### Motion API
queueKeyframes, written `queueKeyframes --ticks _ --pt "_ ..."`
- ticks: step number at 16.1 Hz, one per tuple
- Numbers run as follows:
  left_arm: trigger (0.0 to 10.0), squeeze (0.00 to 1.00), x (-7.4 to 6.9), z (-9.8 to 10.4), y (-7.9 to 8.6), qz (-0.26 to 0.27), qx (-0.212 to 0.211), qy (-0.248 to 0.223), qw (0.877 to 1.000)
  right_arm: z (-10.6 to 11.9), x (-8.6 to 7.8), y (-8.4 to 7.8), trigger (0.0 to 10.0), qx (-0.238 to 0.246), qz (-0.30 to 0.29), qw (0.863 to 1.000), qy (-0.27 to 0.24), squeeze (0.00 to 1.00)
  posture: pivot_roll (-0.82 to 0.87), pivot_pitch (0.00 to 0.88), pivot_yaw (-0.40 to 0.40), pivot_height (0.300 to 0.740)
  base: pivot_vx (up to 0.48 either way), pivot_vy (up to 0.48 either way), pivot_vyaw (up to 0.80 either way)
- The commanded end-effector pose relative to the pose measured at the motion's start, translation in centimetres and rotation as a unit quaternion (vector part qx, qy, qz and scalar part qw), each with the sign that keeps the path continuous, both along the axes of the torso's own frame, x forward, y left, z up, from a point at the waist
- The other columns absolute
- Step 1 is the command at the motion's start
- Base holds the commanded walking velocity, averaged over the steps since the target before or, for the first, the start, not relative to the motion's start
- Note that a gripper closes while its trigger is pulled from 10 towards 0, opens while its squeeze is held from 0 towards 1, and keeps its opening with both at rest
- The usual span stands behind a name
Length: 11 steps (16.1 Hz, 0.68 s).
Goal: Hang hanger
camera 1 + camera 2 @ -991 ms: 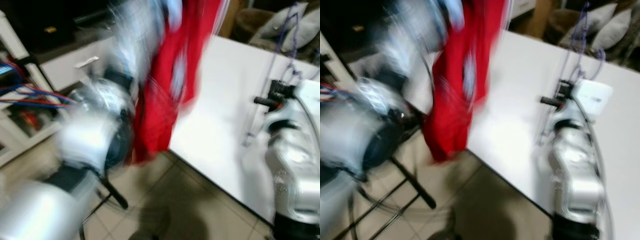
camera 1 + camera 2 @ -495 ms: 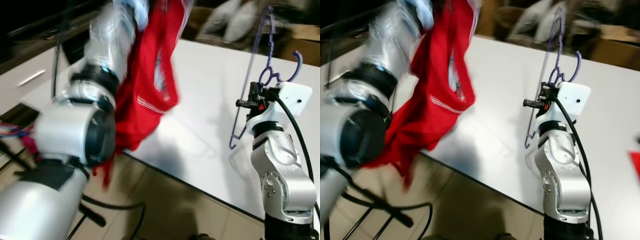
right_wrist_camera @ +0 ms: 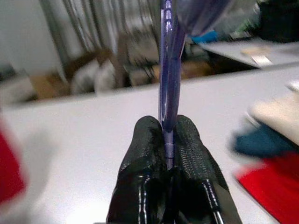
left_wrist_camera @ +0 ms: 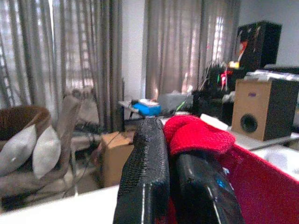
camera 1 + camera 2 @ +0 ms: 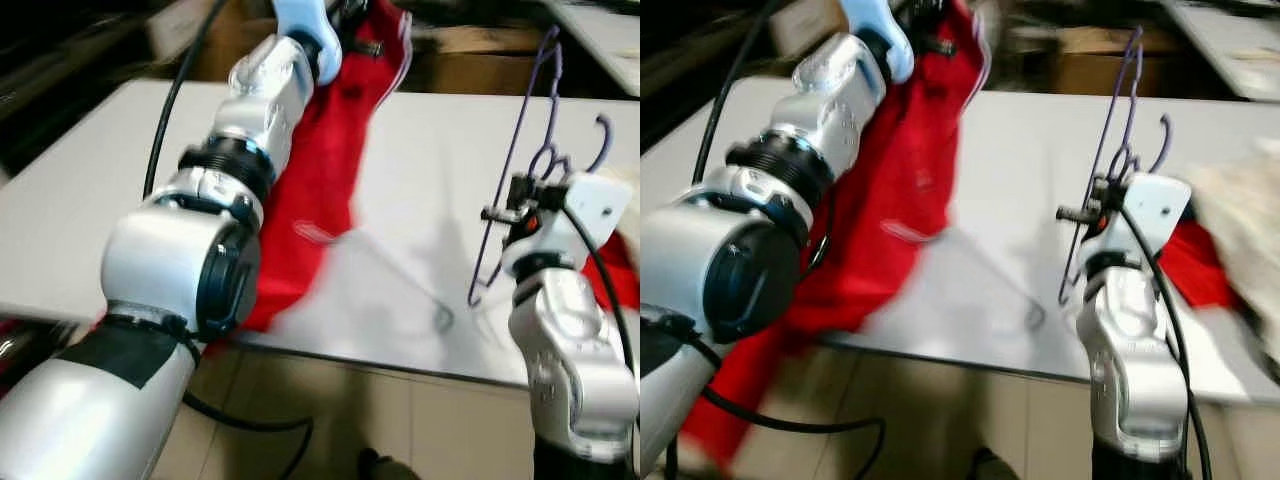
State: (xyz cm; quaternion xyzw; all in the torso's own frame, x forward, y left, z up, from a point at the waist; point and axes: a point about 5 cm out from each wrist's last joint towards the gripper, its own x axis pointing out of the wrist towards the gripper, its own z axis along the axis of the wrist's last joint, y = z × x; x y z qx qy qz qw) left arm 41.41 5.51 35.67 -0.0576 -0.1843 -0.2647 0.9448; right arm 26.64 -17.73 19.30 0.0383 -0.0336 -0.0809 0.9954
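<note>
Purple wire hanger (image 5: pixel 522 150) pinched in right tool (image 3: pixel 169 135); left tool (image 4: pixel 174 161) clamps red cloth (image 5: pixel 330 170).

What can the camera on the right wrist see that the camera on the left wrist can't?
Right wrist view: the right gripper pinching the purple hanger, with a blue and a cream cloth lying on the white table.

Left wrist view: the left gripper clamped on the red garment, plus curtains and a speaker.

Both: black fingers shut on something, grey cushions behind, and some red fabric.
</note>
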Motion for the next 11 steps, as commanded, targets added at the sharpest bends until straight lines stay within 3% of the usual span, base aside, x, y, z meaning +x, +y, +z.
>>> queueKeyframes --ticks 1,2,4,6,7,8,9,11 --pt "10.0 0.00 0.0 2.2 1.6 0.045 -0.008 -0.024 0.999 -1.0 -0.2 1.2 10.0 -0.010 0.036 0.999 0.036 0.00 -0.08 0.000 0.125 0.740 0.326 0.000 0.00" --pt "10.0 0.00 0.2 2.0 2.0 0.061 -0.003 -0.022 0.998 -1.2 -0.2 1.3 10.0 -0.008 0.037 0.999 0.039 0.00 -0.08 0.000 0.126 0.740 0.315 0.000 0.00" --pt "10.0 0.00 1.1 -0.9 4.8 0.160 0.039 0.017 0.986 -1.6 -0.8 1.4 10.0 -0.001 0.040 0.999 0.037 0.00 -0.08 0.000 0.125 0.740 0.000 0.000 0.00" --pt "10.0 0.00 1.5 -5.4 6.0 0.188 0.145 0.058 0.970 -1.7 -1.0 1.6 10.0 -0.001 0.048 0.998 0.040 0.00 -0.08 0.000 0.115 0.740 0.000 0.000 0.00" --pt "10.0 0.00 1.5 -8.8 7.2 0.213 0.222 0.090 0.947 -1.6 -1.0 1.7 10.0 -0.004 0.057 0.998 0.041 0.00 -0.08 0.000 0.106 0.740 0.000 0.000 0.00" --pt "10.0 0.00 1.3 -10.6 8.0 0.225 0.253 0.113 0.934 -1.5 -0.9 1.8 10.0 -0.006 0.063 0.997 0.040 0.00 -0.08 0.000 0.104 0.740 0.000 0.000 0.00" --pt "10.0 0.00 1.0 -12.8 9.5 0.239 0.247 0.151 0.927 -1.5 -0.9 2.1 10.0 -0.008 0.078 0.996 0.041 0.00 -0.08 0.000 0.101 0.740 0.000 0.000 0.00" --pt "10.0 0.00 0.7 -14.0 10.3 0.221 0.196 0.172 0.940 -1.7 -1.0 2.4 10.0 -0.004 0.093 0.995 0.047 0.00 -0.07 0.000 0.094 0.740 0.000 0.000 0.00"
